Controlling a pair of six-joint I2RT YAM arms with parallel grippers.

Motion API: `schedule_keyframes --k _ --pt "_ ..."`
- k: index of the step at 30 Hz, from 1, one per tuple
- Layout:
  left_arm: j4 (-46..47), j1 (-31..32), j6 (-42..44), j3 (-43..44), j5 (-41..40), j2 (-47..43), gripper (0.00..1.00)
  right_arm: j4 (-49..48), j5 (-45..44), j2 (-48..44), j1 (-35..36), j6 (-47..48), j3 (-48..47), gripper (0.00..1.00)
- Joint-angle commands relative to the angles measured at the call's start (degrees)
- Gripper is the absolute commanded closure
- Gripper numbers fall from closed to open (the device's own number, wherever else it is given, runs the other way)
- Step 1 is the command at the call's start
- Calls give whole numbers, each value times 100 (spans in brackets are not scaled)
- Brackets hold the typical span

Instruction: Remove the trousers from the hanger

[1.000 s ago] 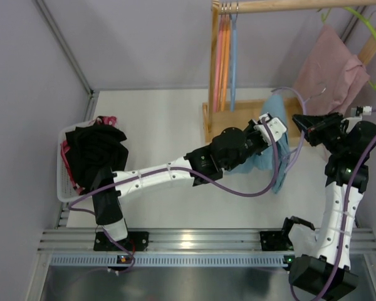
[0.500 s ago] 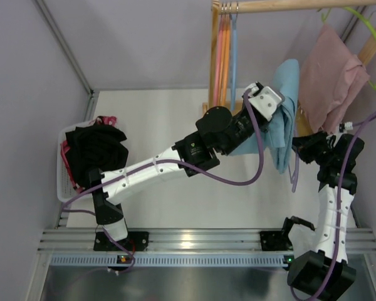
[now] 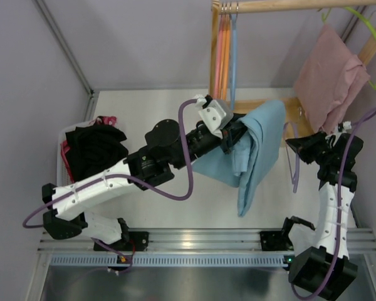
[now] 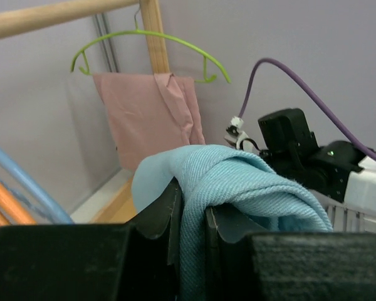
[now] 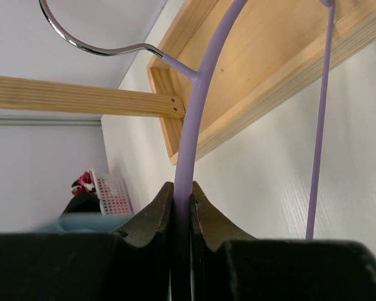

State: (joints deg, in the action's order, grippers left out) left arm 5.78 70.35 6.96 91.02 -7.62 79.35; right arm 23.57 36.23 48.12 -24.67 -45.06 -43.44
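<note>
No writing, label, brand mark, number or sign can be read in any of the three views.
</note>
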Motion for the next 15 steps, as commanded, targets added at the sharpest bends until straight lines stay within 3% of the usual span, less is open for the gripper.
schedule_keyframes --k 1,6,10,13,15 --pt "426 -3 -380 -171 120 -797 100 -301 7 31 -82 129 -384 100" --pt "-111 -3 -134 -585 -319 -1465 100 -257 42 180 -82 234 -595 100" --pt "-550 -3 437 -1444 -740 -2238 100 -213 165 347 -82 383 -797 100" --pt "-1104 -47 246 -1693 -1005 -2722 100 -248 174 418 -82 436 -833 100" --pt "-1561 -608 -70 -1650 -1092 -2846 100 -265 174 479 -82 445 -850 100"
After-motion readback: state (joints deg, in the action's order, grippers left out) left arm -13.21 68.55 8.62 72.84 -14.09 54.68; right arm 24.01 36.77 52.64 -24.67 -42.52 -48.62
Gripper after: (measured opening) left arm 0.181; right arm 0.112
